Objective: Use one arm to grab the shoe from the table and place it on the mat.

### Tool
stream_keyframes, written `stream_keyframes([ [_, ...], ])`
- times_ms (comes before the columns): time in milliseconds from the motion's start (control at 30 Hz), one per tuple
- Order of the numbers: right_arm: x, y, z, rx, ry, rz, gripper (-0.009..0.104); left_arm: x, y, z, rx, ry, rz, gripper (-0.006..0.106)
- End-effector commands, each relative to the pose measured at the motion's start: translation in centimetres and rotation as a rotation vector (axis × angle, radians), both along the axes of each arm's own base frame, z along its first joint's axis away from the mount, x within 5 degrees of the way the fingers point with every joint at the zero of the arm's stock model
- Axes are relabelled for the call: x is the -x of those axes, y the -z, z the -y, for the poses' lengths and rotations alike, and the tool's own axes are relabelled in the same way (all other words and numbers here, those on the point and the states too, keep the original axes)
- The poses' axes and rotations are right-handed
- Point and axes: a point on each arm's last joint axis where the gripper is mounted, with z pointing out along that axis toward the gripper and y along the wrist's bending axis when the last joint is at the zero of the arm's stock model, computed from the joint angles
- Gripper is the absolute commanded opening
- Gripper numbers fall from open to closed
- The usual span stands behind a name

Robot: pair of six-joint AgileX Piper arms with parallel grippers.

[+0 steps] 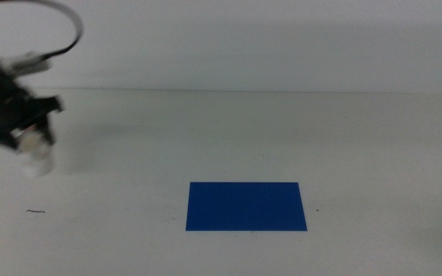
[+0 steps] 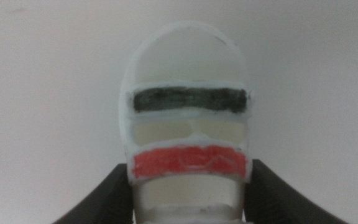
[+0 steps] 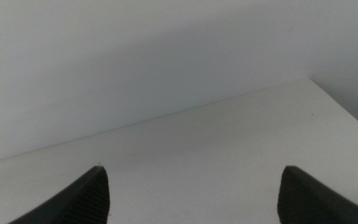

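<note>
The wide white counter [image 1: 282, 138] looks smooth and dull, not shiny. The flat deep-blue rectangle mat [image 1: 246, 205] looks thin and matt. The small white plastic-looking shoe [image 2: 188, 118] has rough, crayon-like black and red straps.

no readable text, labels or numbers

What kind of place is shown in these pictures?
Probably a robot test bench in a lab: a plain white table against a bare wall, holding only a blue mat, with the left gripper shut on a small white shoe.
</note>
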Motion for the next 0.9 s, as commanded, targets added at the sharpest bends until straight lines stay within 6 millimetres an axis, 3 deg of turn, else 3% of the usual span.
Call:
stream_keyframes([
  [0,0.0,0.0,0.0,0.011,-0.002,0.011,0.079,-0.1,-2.7,4.3,-0.005,0.040,-0.009,0.002],
  [133,0.0,0.0,0.0,0.011,-0.002,0.011,0.079,0.1,-4.3,13.0,-0.008,0.168,0.009,0.002],
  [267,0.0,0.0,0.0,0.011,-0.002,0.011,0.079,2.5,-4.8,21.8,0.028,0.256,0.020,0.002],
  [400,0.0,0.0,0.0,0.011,-0.002,0.011,0.079,5.0,-3.8,28.0,0.040,0.340,0.002,0.002],
  [567,0.0,0.0,0.0,0.011,-0.002,0.011,0.079,7.2,-1.2,32.6,0.025,0.368,-0.066,0.002],
  [700,0.0,0.0,0.0,0.011,-0.002,0.011,0.079,7.3,0.4,33.8,0.019,0.360,-0.092,0.002],
  [867,0.0,0.0,0.0,0.011,-0.002,0.011,0.079,7.4,0.6,34.0,0.034,0.360,-0.106,0.002],
])
